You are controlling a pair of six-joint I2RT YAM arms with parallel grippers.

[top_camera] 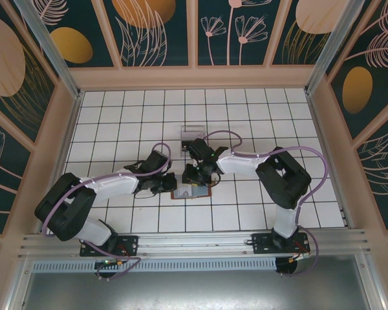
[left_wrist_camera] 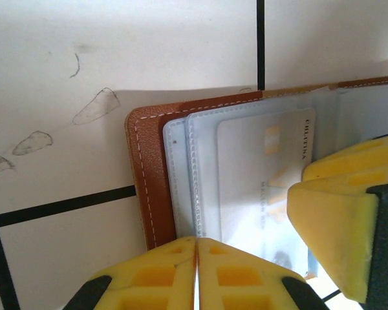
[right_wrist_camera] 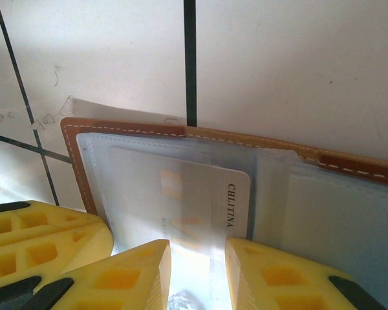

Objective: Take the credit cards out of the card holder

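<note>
Yellow fingers of the left gripper point(left_wrist_camera: 195, 248) fill the near edge of the left wrist view, pressed together with only a thin seam between them. Their tips sit at the left side of the card holder point(left_wrist_camera: 142, 174), which lies open and flat on the white tiled table point(top_camera: 116, 116); whether they press on it I cannot tell. One credit card point(left_wrist_camera: 258, 168) lies in a clear pocket on the holder's grey-blue lining, pale, with small lettering along its right edge. Just right of it stands a finger point(left_wrist_camera: 349, 219) of the other arm.

From the right wrist, the right gripper point(right_wrist_camera: 197, 252) hangs over the near end of that same card point(right_wrist_camera: 200, 194), jaws a little apart with the pocket's edge showing in the gap. Whether the pads touch the card is unclear.

From above, the holder point(top_camera: 193, 192) lies near the table's middle, between both grippers. A clear tray point(top_camera: 193, 134) sits farther back.
</note>
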